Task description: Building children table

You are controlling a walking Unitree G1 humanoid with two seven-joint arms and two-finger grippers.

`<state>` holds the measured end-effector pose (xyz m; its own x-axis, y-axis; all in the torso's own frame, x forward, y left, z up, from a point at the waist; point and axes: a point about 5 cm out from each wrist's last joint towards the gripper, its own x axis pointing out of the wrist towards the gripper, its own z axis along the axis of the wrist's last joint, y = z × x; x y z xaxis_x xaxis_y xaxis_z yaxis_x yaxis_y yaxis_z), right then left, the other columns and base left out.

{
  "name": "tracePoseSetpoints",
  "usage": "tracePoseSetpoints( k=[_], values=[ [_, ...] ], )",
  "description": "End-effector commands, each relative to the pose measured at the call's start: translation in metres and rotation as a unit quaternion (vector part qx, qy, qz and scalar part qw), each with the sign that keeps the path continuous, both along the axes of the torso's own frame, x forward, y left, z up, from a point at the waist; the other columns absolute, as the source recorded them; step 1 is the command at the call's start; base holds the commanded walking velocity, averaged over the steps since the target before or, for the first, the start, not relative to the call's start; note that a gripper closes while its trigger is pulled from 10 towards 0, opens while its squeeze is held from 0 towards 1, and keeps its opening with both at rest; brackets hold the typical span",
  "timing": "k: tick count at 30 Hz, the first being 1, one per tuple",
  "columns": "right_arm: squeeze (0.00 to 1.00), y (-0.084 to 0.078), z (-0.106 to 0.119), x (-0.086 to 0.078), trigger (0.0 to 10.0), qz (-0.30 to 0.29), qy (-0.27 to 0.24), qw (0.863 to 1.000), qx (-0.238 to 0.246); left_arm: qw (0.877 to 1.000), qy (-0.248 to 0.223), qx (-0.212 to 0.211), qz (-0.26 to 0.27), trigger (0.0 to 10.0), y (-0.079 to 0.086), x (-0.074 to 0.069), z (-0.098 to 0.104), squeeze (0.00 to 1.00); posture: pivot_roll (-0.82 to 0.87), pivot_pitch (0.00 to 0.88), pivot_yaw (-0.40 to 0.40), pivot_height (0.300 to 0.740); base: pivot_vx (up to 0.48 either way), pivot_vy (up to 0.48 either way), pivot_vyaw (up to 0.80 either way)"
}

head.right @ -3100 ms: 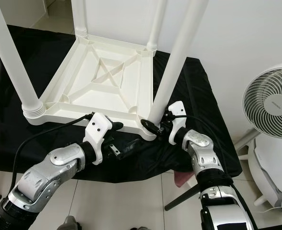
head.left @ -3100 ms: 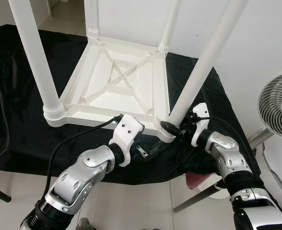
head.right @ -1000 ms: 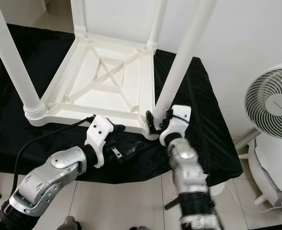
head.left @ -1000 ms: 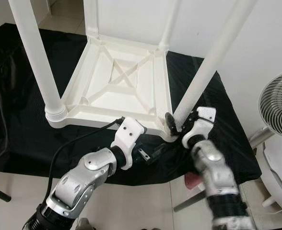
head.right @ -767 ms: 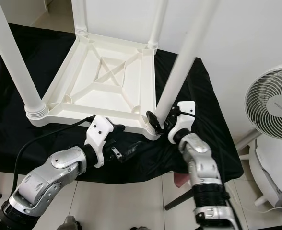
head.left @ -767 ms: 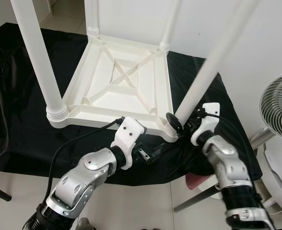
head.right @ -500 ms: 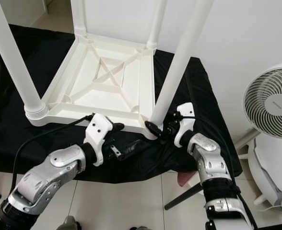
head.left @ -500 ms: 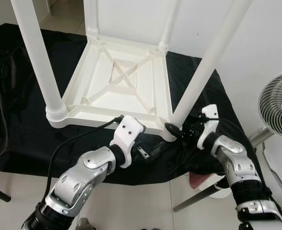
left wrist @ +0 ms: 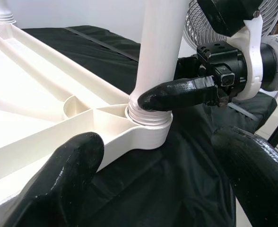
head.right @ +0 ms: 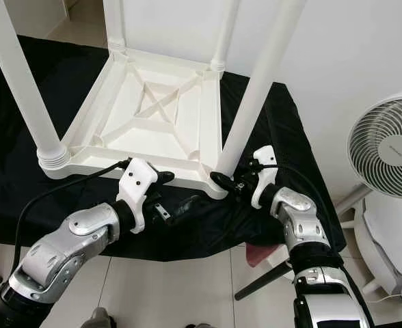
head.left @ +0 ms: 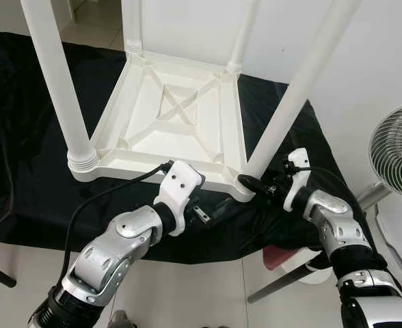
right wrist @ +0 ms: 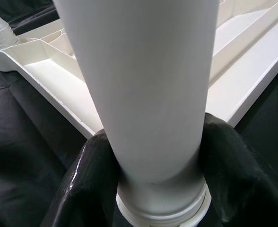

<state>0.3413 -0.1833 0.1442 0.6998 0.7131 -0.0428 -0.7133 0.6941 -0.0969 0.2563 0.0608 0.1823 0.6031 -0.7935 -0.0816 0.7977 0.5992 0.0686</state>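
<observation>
White plastic children's table (head.left: pixel 180 116) lies upside down on your black cloth-covered surface (head.left: pixel 23 178), legs pointing up. Your right gripper (head.right: pixel 227 183) clasps the base of the near-right white cylindrical leg (head.left: pixel 293 96) at its socket. Your left gripper (left wrist: pixel 162 175) hangs spread apart beside the table's near edge, grasping nothing.

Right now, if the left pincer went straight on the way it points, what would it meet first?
Probably the corner of the upturned table, where the near right leg screws in; the right pincer already grips that leg's base. The left pincer is open; depth is unclear.
</observation>
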Motion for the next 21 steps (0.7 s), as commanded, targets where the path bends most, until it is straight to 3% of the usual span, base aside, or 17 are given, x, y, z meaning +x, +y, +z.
tracePoseSetpoints(
  k=[1,3,4,5,6,14,17,18,20,21],
  values=[
    [0.0,-0.008,-0.009,-0.003,0.0,-0.015,0.009,1.0,-0.016,1.0,0.008,0.004,-0.029,10.0,-0.003,-0.005,-0.002,0.0,0.13,0.089,-0.128,0.74,0.0,0.0,0.0],
    [0.0,-0.01,-0.009,-0.003,0.0,-0.024,0.007,1.0,-0.017,1.0,0.009,0.003,-0.03,10.0,-0.004,-0.005,-0.002,0.0,0.12,0.093,-0.126,0.74,0.0,0.0,0.0],
    [0.0,-0.011,-0.01,-0.003,2.7,-0.037,0.006,0.999,-0.019,0.999,0.009,0.003,-0.031,10.0,-0.004,-0.005,-0.003,0.0,0.12,0.093,-0.126,0.74,0.0,0.0,0.0],
    [0.0,-0.011,-0.01,-0.003,2.7,-0.037,0.006,0.999,-0.019,0.999,0.009,0.003,-0.031,10.0,-0.004,-0.005,-0.003,0.0,0.12,0.093,-0.126,0.74,0.0,0.0,0.0],
    [0.0,-0.013,-0.01,-0.003,10.0,-0.051,0.006,0.999,-0.016,0.999,0.01,0.003,-0.032,10.0,-0.005,-0.005,-0.003,0.0,0.12,0.093,-0.126,0.74,0.0,0.0,0.0],
    [0.0,-0.016,-0.013,0.0,10.0,-0.148,0.01,0.989,0.007,0.999,0.014,0.002,-0.035,10.0,-0.006,-0.007,-0.004,0.0,0.1,0.104,-0.126,0.74,0.0,0.0,0.0],
    [0.0,-0.001,-0.013,-0.004,10.0,-0.247,0.002,0.968,0.052,0.999,0.019,0.0,-0.04,10.0,-0.008,-0.009,-0.005,0.0,0.09,0.112,-0.121,0.74,0.0,0.0,0.0],
    [0.0,-0.001,-0.013,-0.004,10.0,-0.247,0.002,0.968,0.052,0.999,0.019,0.0,-0.04,10.0,-0.008,-0.009,-0.005,0.0,0.09,0.112,-0.121,0.74,0.0,0.0,0.0],
    [0.0,0.003,-0.014,-0.006,10.0,-0.316,0.01,0.946,0.073,0.999,0.02,0.0,-0.042,10.0,-0.008,-0.009,-0.006,0.0,0.09,0.115,-0.118,0.74,0.0,0.0,0.0],
    [0.0,0.003,-0.014,-0.006,10.0,-0.316,0.01,0.946,0.073,0.999,0.02,0.0,-0.042,10.0,-0.008,-0.009,-0.006,0.0,0.09,0.115,-0.118,0.74,0.0,0.0,0.0]
  ],
)
